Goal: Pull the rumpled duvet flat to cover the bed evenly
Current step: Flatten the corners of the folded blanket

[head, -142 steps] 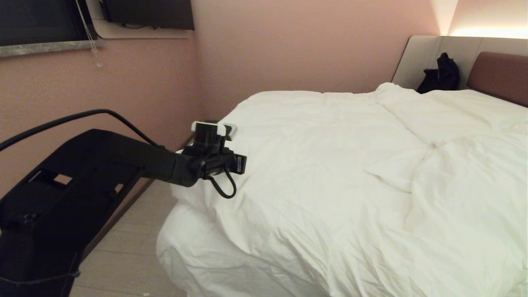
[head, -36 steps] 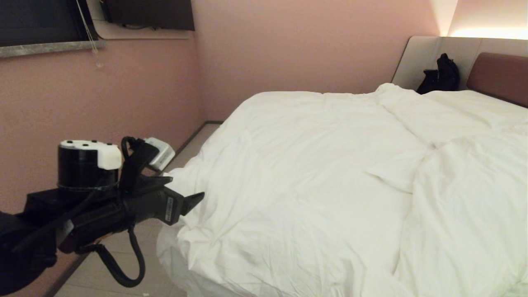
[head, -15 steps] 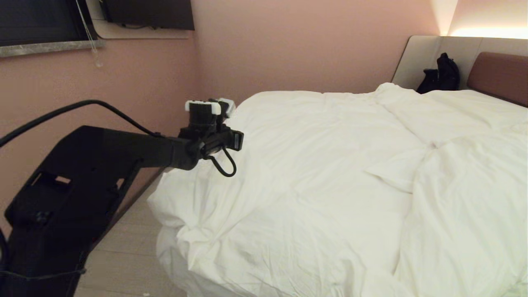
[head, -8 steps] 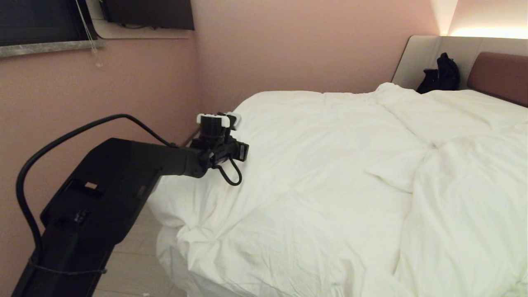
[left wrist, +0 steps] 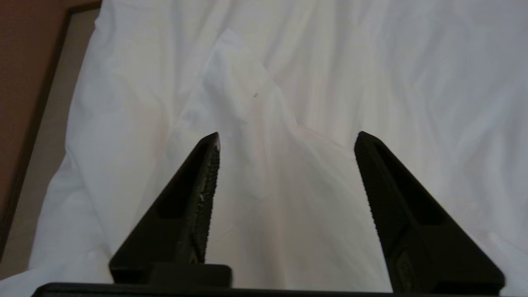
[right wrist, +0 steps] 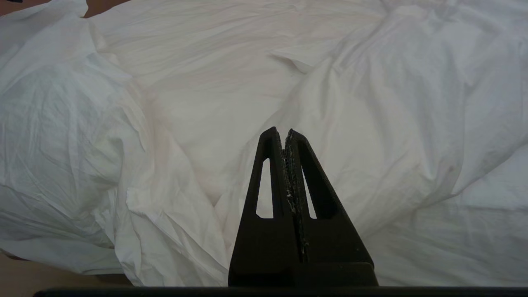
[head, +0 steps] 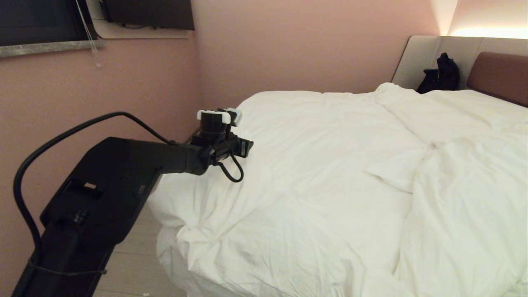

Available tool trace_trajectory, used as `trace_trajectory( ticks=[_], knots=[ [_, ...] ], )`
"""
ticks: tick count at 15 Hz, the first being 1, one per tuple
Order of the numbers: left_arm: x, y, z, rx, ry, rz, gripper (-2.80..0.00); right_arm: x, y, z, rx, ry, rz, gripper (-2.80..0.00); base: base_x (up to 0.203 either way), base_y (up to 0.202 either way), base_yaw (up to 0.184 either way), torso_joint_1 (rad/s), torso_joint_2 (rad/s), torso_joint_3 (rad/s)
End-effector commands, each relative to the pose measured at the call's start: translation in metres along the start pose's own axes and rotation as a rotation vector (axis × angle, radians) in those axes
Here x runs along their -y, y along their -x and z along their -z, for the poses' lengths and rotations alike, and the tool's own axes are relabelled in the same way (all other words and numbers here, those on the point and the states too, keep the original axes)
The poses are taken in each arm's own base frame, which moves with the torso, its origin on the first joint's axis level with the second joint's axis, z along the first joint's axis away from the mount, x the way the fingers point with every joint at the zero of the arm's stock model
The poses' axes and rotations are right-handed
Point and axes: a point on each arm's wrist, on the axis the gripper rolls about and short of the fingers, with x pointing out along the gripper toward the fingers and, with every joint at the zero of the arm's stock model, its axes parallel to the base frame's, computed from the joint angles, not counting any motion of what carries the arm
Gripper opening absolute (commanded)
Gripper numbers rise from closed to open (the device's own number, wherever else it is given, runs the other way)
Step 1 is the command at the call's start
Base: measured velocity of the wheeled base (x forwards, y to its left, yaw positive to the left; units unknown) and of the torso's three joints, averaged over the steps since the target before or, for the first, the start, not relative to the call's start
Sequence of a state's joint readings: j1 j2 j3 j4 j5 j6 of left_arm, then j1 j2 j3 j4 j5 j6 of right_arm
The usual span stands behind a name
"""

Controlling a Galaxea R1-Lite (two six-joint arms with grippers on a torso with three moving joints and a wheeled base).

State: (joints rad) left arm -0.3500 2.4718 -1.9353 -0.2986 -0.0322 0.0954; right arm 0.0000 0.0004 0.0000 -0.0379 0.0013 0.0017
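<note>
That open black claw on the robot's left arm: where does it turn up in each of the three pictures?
Head view: the left claw sits left of centre, above the duvet's near-left edge.
Left wrist view: left claw fills the lower middle, open, nothing between its fingers.
Right wrist view: not there; that is the shut right claw.
Shared landmark: the creased white duvet.
</note>
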Motion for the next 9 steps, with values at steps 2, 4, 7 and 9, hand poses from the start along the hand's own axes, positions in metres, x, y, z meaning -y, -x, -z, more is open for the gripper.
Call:
trace_trajectory(
  ticks=[2,4,7,9],
  knots=[
    [0.001,-0.008,0.014,-0.032,0.000,0.014,0.00,0.000,0.000,0.000,-0.001,0.000,0.000,-2.80,0.000,0.000,0.000,0.000,0.00,0.000],
    [0.002,-0.014,0.024,-0.049,0.001,0.018,0.00,0.000,0.000,0.000,-0.001,0.000,0.000,-2.80,0.000,0.000,0.000,0.000,0.00,0.000],
    [0.003,-0.019,0.034,-0.066,0.000,0.024,0.00,0.000,0.000,0.000,0.001,0.000,0.000,-2.80,0.000,0.000,0.000,0.000,0.00,0.000],
    [0.003,-0.021,0.039,-0.076,0.001,0.028,0.00,0.000,0.000,0.000,0.001,-0.001,0.000,-2.80,0.000,0.000,0.000,0.000,0.00,0.000]
  ],
)
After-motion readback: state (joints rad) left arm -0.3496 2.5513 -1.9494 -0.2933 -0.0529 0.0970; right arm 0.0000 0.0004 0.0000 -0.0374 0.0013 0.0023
